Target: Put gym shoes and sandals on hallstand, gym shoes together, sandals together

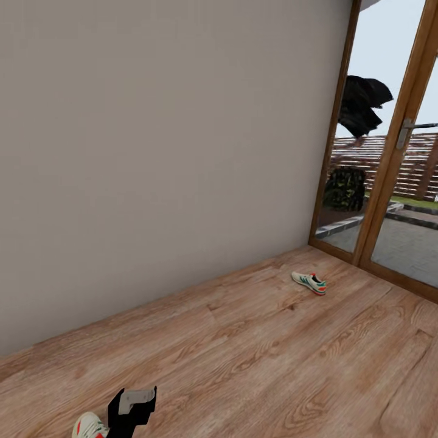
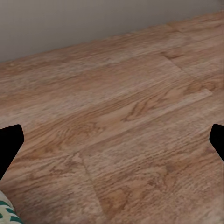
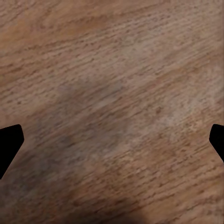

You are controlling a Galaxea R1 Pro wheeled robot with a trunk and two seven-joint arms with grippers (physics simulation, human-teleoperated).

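- Near gym shoe (image 1: 89, 426): cream-white, red-orange patch, on the corridor floor (image 1: 255, 359) at the lower edge of the head view, just beside the left gripper (image 1: 135, 406). Its green-striped side (image 2: 8, 213) shows at a corner of the left wrist view.
- Far gym shoe (image 1: 309, 283): lying on the planks well apart from the first, near the glazed door (image 1: 389, 176), a little off the grey wall (image 1: 158, 140).
- Left gripper: low over the floor; fingertips stand far apart in its wrist view, nothing between them. Wide, empty.
- Right gripper (image 3: 112, 144): tips likewise wide, bare wood below, a soft shadow on it.
- Step, as I judge: pickup of the near shoe, not yet grasped.
- Next move calls for shifting the left gripper sideways over the shoe, lowering to straddle it, then closing.
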